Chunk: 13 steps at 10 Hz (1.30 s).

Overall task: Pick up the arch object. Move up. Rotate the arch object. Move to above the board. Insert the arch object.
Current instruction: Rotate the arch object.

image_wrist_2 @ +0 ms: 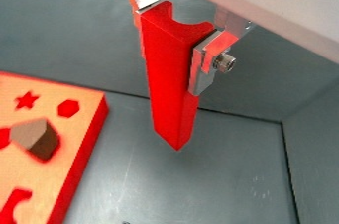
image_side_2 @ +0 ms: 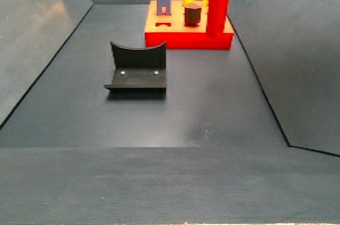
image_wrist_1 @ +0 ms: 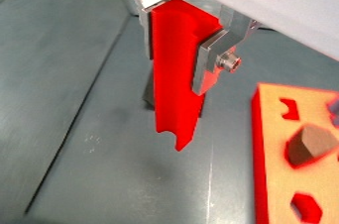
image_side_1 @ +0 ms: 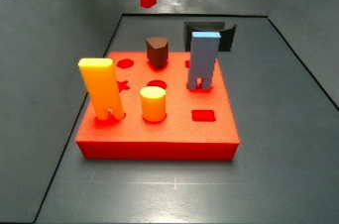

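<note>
**Red Arch Hangs Clear of the Floor**

The board (image_side_1: 159,134) sits on the grey floor, carrying a yellow block (image_side_1: 99,89), a blue-grey two-legged block (image_side_1: 203,59), a yellow cylinder (image_side_1: 154,103) and a brown piece (image_side_1: 158,51). A side view alone shows the black fixture (image_side_2: 138,70) standing well apart from it. The arch object (image_wrist_1: 173,74) hangs upright in the air, beside the board rather than over its holes. Only the wrist views clearly reveal the gripper (image_wrist_2: 172,20), its silver fingers (image_wrist_2: 209,59) clamped on the arch object's upper end; in the side views all but a fingertip is out of frame.
</note>
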### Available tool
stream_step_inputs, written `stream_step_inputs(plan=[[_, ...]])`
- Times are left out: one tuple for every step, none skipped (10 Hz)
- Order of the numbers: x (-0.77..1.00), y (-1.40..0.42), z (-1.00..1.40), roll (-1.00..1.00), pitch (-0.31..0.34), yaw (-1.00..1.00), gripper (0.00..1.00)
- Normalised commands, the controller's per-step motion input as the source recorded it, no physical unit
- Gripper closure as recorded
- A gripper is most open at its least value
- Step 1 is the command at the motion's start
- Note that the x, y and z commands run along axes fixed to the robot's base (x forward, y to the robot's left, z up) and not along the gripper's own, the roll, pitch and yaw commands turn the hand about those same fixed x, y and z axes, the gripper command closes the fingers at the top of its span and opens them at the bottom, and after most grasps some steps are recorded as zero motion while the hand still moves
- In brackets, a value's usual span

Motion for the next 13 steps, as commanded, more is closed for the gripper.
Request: stream_step_inputs(plan=[[0.03, 0.01, -0.01, -0.08, 0.03, -1.0, 1.0], [0.03, 0.01, -0.01, -0.09, 0.037, -1.0, 1.0], [0.0, 0.0, 0.0, -0.03, 0.012, -1.0, 1.0], [0.0, 0.0, 0.0, -0.03, 0.013, -1.0, 1.0], [0.0, 0.0, 0.0, -0.04, 0.015, -1.0, 1.0], [0.0, 0.0, 0.0, -0.04, 0.015, -1.0, 1.0], [0.0, 0.0, 0.0, -0.05, 0.018, -1.0, 1.0], [0.0, 0.0, 0.0, -0.05, 0.02, -1.0, 1.0], [0.0, 0.01, 0.0, -0.06, 0.024, -1.0, 1.0], [0.0, 0.01, 0.0, -0.07, 0.026, -1.0, 1.0], [0.0, 0.01, 0.0, -0.1, 0.037, -1.0, 1.0], [0.0, 0.01, 0.0, -0.1, 0.037, -0.83, 1.0], [0.0, 0.01, 0.01, -0.1, 0.036, -0.5, 1.0]])
